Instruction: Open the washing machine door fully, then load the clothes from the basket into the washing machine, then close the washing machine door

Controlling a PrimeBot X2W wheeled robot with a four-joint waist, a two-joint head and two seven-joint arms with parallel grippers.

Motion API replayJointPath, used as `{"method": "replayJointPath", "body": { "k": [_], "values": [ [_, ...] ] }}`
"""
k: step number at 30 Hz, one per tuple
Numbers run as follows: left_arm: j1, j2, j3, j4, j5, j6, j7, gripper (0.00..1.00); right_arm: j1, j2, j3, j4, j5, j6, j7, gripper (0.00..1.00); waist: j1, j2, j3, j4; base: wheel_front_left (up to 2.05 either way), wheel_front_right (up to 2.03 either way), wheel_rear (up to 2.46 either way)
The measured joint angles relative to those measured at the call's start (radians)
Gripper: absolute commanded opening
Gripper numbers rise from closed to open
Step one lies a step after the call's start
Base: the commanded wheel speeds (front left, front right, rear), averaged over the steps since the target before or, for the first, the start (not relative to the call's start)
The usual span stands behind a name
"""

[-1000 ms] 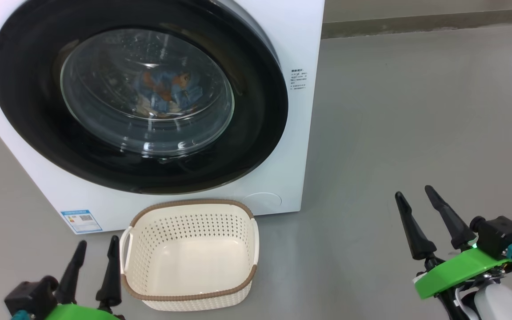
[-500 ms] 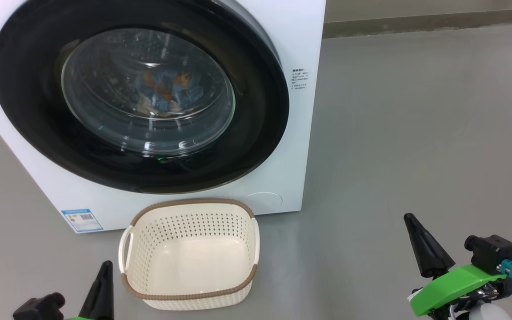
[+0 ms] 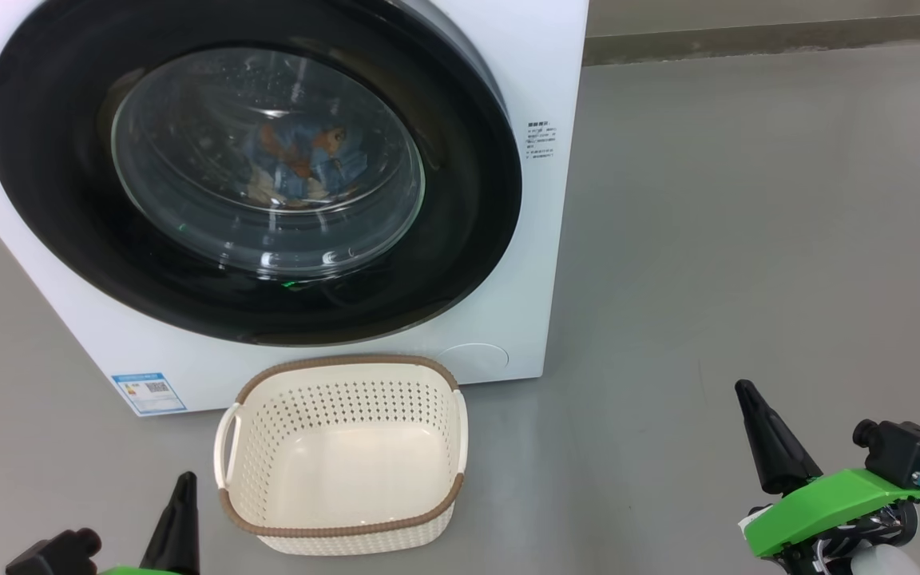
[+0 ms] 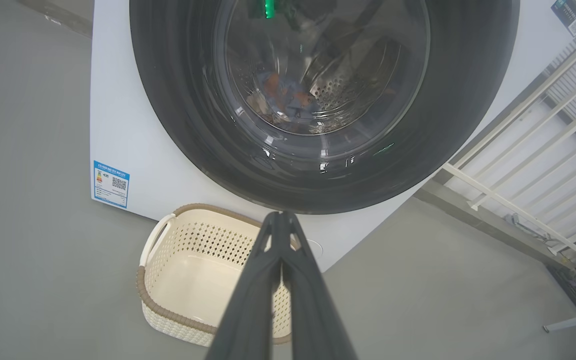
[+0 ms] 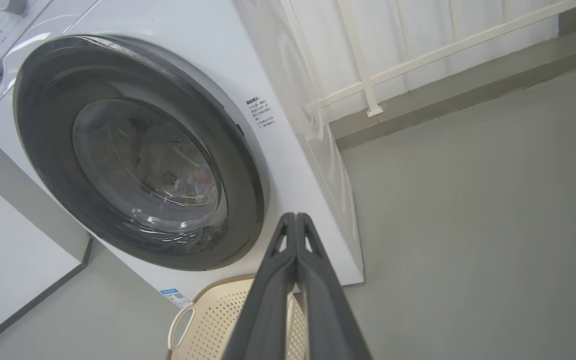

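Note:
The white washing machine (image 3: 508,48) (image 4: 118,140) (image 5: 208,65) stands ahead with its round black door (image 3: 460,263) (image 4: 178,130) (image 5: 43,130) closed flat against the front. Blue clothes (image 3: 300,160) (image 4: 283,97) with orange figures lie inside the drum, seen through the glass. The cream basket (image 3: 344,531) (image 4: 168,312) (image 5: 208,325) with a brown rim sits on the floor before the machine with nothing in it. My left gripper (image 3: 184,483) (image 4: 281,217) is shut at the lower left, beside the basket. My right gripper (image 3: 746,391) (image 5: 295,217) is shut at the lower right, well clear of the machine.
Grey floor (image 3: 747,239) spreads to the right of the machine. A white railing (image 4: 543,150) (image 5: 368,65) runs behind and beside the machine. A blue label sticker (image 3: 148,391) marks the machine's lower left corner. A low kerb (image 3: 747,36) lines the far floor edge.
Both grippers have gone from open to shut, each pair of fingers now pressed together. Both have dropped lower in the head view. Door, clothes and basket have not moved.

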Motion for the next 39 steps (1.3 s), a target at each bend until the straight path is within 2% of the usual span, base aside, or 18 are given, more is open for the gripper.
{"method": "replayJointPath", "body": {
  "k": [39],
  "values": [
    [-0.019, -0.032, 0.07, 0.006, -0.333, -0.003, 0.114, 0.0, 0.013, 0.055, -0.094, -0.011, 0.356, 0.0, 0.112, 0.0, -0.0001, 0.0, 0.008, 0.009, 0.0, 0.0, 0.0]
  ]
}}
